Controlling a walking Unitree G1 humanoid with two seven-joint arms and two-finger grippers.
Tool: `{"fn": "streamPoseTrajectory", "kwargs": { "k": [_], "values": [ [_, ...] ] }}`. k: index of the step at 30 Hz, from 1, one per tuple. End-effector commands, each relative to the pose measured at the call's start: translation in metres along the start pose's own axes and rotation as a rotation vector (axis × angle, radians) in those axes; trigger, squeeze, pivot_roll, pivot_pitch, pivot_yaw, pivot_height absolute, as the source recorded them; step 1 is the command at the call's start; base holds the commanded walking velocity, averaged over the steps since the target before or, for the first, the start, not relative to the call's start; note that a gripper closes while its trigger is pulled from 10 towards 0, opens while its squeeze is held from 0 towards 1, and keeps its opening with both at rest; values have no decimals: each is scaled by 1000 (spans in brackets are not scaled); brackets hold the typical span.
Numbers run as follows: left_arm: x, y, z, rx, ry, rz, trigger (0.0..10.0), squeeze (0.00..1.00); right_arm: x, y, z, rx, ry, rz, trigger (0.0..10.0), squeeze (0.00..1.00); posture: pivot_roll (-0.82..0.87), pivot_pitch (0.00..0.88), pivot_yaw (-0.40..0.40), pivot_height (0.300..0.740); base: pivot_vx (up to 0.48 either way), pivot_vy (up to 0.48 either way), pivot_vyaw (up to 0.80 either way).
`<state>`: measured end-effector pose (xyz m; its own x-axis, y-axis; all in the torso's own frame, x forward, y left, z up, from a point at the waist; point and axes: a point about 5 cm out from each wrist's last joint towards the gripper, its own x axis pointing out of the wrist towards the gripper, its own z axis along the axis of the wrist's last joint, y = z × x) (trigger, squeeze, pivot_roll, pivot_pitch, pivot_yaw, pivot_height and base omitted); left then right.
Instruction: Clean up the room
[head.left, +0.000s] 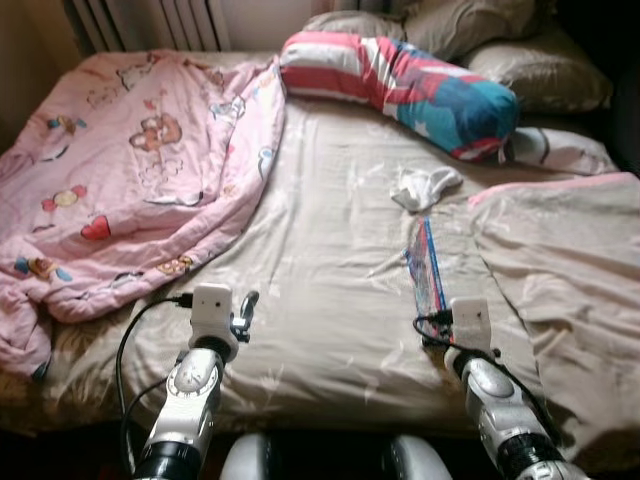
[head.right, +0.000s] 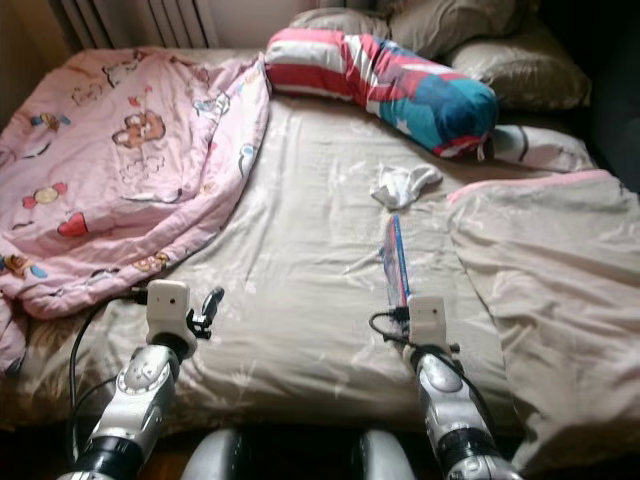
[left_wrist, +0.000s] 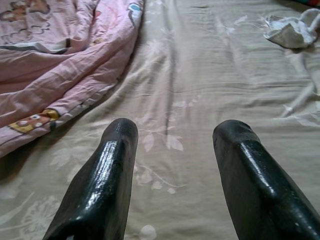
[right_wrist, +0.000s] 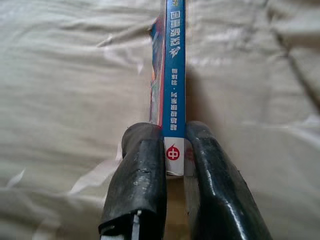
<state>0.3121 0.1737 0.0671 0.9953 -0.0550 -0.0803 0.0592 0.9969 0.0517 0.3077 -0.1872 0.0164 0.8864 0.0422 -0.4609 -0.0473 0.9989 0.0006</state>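
A thin book with a blue spine stands on edge over the beige bedsheet, and my right gripper is shut on its near end; in the left eye view the book stretches away from my right wrist. A crumpled white sock lies on the sheet beyond the book. My left gripper hovers open low over the sheet near the front edge of the bed, with the edge of the pink cartoon quilt off to its left.
A striped red, white and blue bolster lies across the head of the bed, with beige pillows behind it. A folded beige blanket covers the right side. A grey curtain hangs behind the bed.
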Motion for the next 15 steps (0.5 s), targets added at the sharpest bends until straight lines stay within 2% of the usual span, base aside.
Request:
{"fn": "streamPoseTrajectory", "kwargs": {
  "k": [1,6,11,15],
  "values": [
    [-3,5,-3,10,20,9,10000,0,4,3,12,15,-13,30,10000,0,-80,167,22,645,0,0,0],
    [-4,9,-3,19,24,12,10000,0,8,-3,23,168,-15,33,10000,0,-75,176,32,645,0,0,0],
    [-3,7,-2,22,26,3,10000,0,9,-3,32,273,-49,68,10000,0,-76,175,40,645,0,0,0],
    [-3,7,-2,22,29,-2,10000,0,9,-2,33,282,-47,77,10000,0,-81,170,44,645,0,0,0]
  ]
}}
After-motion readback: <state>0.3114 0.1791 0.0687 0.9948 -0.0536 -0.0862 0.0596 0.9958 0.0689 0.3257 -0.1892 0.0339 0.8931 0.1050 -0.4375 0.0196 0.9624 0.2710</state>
